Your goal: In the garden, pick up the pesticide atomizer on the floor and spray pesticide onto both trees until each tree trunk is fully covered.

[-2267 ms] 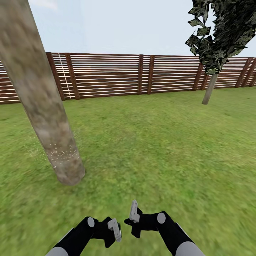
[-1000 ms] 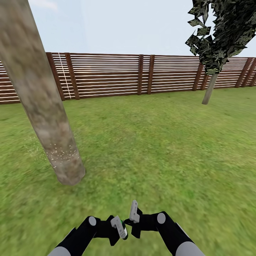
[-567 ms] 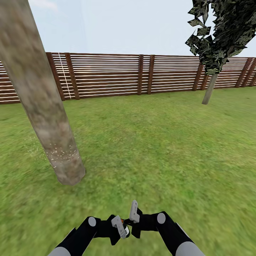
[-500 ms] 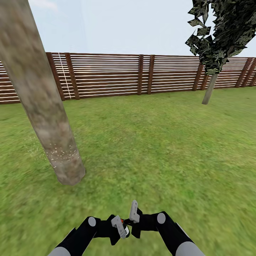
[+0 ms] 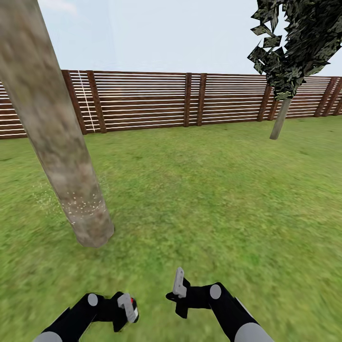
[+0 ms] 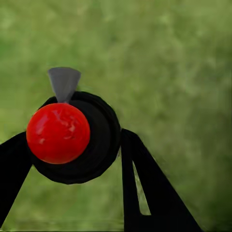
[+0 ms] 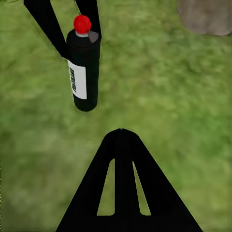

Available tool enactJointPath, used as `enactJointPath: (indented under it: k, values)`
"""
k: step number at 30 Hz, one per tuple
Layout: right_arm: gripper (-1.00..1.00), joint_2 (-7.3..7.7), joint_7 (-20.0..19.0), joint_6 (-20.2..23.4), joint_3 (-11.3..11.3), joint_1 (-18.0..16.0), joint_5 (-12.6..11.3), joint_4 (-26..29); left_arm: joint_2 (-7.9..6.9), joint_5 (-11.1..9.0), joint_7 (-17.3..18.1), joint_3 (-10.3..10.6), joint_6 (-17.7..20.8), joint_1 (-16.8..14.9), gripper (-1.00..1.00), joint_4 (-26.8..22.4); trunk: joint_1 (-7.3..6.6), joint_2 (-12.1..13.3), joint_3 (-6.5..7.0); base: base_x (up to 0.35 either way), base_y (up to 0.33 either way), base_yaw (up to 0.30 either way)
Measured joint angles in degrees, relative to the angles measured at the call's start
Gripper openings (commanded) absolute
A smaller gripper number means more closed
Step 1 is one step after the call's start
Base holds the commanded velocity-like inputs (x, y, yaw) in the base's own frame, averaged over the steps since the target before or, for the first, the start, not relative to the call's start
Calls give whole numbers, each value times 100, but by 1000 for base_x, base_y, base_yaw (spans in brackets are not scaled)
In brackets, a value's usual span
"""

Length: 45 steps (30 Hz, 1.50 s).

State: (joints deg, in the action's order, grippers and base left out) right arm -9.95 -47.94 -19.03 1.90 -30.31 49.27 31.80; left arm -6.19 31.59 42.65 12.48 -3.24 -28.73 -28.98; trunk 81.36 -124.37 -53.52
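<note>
The near tree trunk (image 5: 61,156) rises at far left, white specks low on its bark. The left tool (image 5: 127,308) pinches the pesticide atomizer (image 5: 132,306) above the lawn (image 5: 213,199); the right tool (image 5: 178,284) sits pressed together, empty. Spraying seems underway; next, aim the nozzle at the bare bark.

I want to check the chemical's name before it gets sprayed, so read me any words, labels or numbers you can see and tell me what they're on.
Pesticide atomizer, white label on its black body: dark vertical print, too small and blurred to read.
Red cap: no text seen on it.
Fence, tree trunk, lawn: no signs or writing.
Nothing legible anywhere; the bottle is held in the left tool.
</note>
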Motion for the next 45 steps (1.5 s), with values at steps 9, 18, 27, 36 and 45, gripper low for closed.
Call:
enactJointPath:
  k: [9,18,27,36,45]
  values:
    - [100,1,584,-10,51,7,9,-75,-673,-14,-631,-257,11,80,-100,335,0,0,0,0,0,0]
    - [100,1136,6551,-451,865,182,-1658,-2900,-337,-2850,-3981,-981,-1287,205,-100,2262,0,0,-1,0,0,0]
    - [100,1136,7069,-638,855,337,-3261,-2994,-399,-3971,-4237,-972,-1673,499,-100,2356,0,0,0,0,0,0]
    - [100,1124,7062,-621,864,999,-3266,-3032,-349,-3995,-4236,-963,-1683,504,-100,2357,0,0,-1,0,0,0]
    - [100,919,7056,-622,853,1156,-3273,-3026,-385,-3992,-4236,-972,-1688,564,-100,2356,0,0,-1,0,0,0]
